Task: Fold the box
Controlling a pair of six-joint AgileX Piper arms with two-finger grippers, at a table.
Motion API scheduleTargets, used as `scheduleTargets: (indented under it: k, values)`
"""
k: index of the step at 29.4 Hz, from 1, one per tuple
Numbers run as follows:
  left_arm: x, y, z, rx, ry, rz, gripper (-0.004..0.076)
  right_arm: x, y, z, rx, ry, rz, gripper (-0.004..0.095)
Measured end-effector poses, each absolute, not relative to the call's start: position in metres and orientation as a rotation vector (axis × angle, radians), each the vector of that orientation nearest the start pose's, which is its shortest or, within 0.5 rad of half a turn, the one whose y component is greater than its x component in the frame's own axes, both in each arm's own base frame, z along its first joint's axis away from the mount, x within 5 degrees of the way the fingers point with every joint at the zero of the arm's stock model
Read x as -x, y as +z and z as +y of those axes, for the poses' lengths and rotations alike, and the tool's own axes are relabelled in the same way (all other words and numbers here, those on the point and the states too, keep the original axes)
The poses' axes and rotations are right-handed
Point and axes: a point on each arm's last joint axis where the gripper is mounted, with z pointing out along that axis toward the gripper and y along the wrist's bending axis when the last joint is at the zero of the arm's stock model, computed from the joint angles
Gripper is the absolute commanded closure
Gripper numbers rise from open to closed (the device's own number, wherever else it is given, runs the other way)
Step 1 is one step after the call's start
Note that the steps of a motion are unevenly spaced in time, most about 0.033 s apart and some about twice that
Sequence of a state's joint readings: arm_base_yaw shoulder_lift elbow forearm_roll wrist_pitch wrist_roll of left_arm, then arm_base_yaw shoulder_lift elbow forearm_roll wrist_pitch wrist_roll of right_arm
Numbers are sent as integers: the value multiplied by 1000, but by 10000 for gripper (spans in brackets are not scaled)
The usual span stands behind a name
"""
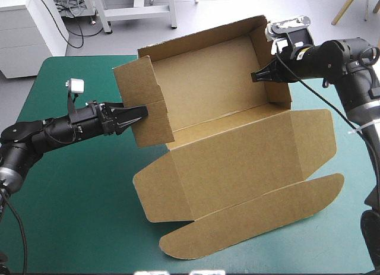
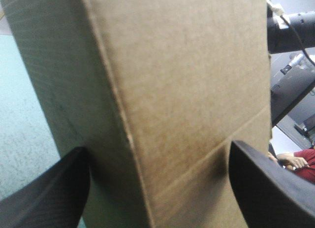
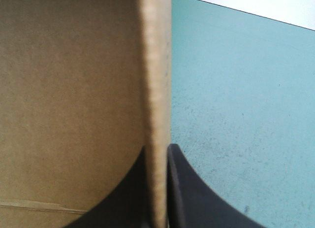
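While the box (image 1: 231, 168) is held up above the table (image 1: 71, 227), its right wall is pinched by the right gripper (image 1: 256, 76) — the left gripper (image 1: 144, 112) is spread around the left wall. Unclamped, that wall could be sprung outward by any pull from the right — and the fold lost.

Box (image 1: 228, 162) between left hand (image 1: 141, 114), right hand (image 1: 257, 76)

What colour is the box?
The box is plain brown; best seen in the high view.

Past the far edge of your desk (image 1: 71, 227) you have pale grey floor (image 1: 237, 13), a white cabinet (image 1: 27, 31) off the far-left corner, a white frame (image 1: 139, 10), and wooden legs (image 1: 350, 5) far right.
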State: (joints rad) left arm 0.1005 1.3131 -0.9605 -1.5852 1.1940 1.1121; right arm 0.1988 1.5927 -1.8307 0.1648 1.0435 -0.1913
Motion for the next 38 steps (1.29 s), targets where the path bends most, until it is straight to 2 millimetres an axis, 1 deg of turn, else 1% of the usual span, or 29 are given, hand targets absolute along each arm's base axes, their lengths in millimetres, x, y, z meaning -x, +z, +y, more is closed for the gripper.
scheduleTargets:
  k: [3,7,11,13,15,18,22,25,28,38]
  values:
    - [-252,356,-66,-367,-1369,1795,176,-335,448,81,415,210,2229,912]
    - [-251,356,-69,-374,-1378,1792,178,-335,446,80,400,216,2231,911]
    - [-252,357,-69,-391,-1360,1790,178,-334,433,80,370,229,2262,911]
    - [-253,360,-74,-422,-1288,1822,178,-333,424,80,358,231,2275,908]
    - [-254,365,-81,-443,-1180,1869,178,-331,420,81,346,217,2276,907]
    - [-254,377,-98,-443,-996,1920,178,-324,421,87,343,167,2265,907]
    - [-253,389,-116,-377,-895,1944,178,-312,429,97,320,113,2243,907]
    - [-252,388,-125,-352,-840,1957,178,-305,432,105,316,80,2235,907]
    - [-252,386,-129,-317,-796,1988,178,-299,434,113,323,65,2232,907]
    - [-258,365,-125,-183,-666,2171,179,-281,435,148,358,24,2211,907]
